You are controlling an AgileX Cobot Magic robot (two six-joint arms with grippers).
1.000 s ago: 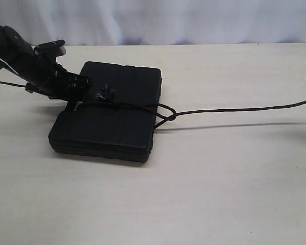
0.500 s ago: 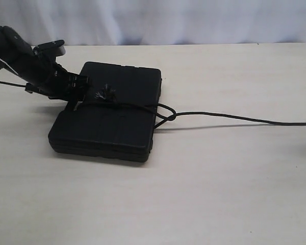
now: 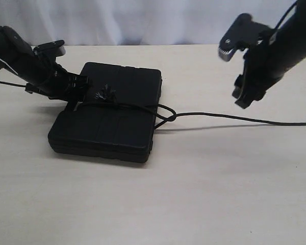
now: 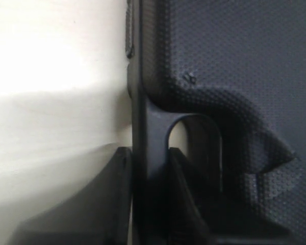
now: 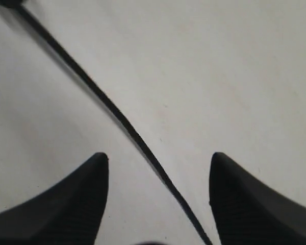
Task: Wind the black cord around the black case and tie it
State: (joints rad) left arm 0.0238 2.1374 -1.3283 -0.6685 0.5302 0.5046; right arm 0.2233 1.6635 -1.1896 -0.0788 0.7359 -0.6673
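The black case [image 3: 112,109] lies flat on the table. The black cord [image 3: 219,116] crosses its top, is knotted [image 3: 169,117] at the case's right edge, and trails right along the table. Its frayed tuft [image 3: 105,94] rests on the lid. My left gripper [image 3: 76,97] is at the case's left edge. In the left wrist view the left gripper [image 4: 150,168] is shut on the rim of the case [image 4: 234,61]. My right gripper [image 3: 240,97] hangs open above the trailing cord. In the right wrist view the cord [image 5: 117,115] runs on the table between the spread fingers [image 5: 76,199], untouched.
The pale wooden table [image 3: 194,194] extends around the case. A white curtain [image 3: 143,20] closes off the back edge. The cord's free end runs off the right side of the exterior view.
The taut, raised cord dropped onto the table. My right arm then came into the exterior view from the right, above the cord. The left gripper and case stayed put.
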